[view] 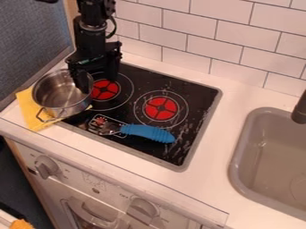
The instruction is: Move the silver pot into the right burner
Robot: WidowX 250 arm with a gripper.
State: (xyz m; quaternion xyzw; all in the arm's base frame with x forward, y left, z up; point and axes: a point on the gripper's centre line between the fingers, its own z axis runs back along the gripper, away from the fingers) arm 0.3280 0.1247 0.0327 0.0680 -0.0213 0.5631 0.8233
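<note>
The black gripper (97, 84) hangs over the upper left of the stove with its two fingers apart. Its left finger reaches down over the right side of the silver pot (53, 93), and its right finger is outside the pot, above the left burner (104, 90). The pot stands upright at the stove's left edge, partly over a yellow cloth (31, 115), with a wire handle toward the front. The right burner (161, 108) is a red disc with rings around it.
A slotted spatula with a blue handle (147, 133) lies across the front of the black stove top, just below the right burner. A grey sink (240, 147) is set into the white counter (209, 165) at the right. A tiled wall (203, 27) rises behind the stove.
</note>
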